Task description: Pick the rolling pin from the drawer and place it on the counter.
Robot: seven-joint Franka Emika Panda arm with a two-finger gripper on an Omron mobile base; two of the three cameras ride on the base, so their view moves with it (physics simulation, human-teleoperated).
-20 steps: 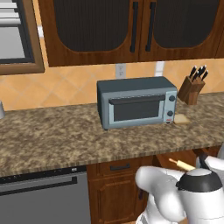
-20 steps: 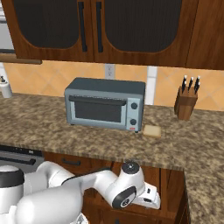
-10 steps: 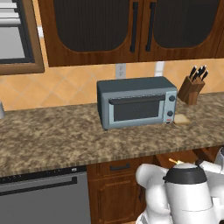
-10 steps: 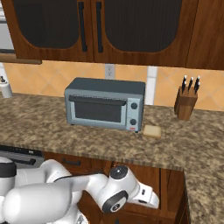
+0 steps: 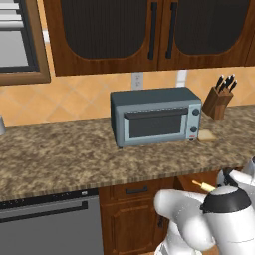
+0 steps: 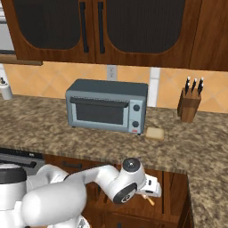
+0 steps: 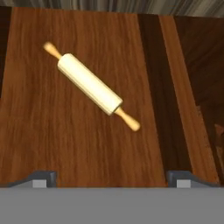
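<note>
In the left base view the arm has been rising away from the open drawer. In the right base view the gripper is hanging over it, fingers hard to make out. In the hand view the rolling pin is lying ahead of the spread, empty fingertips — untouched.

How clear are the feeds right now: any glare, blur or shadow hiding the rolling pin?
Hand view: sharp and evenly lit; the rolling pin lies diagonally on the drawer floor, no glare, barely any shadow. Left base view: soft and low-detail; only a handle and part of the pin's body show past the arm. Right base view: similarly soft; the arm covers most of the pin, the drawer interior is dim under the counter.
</note>
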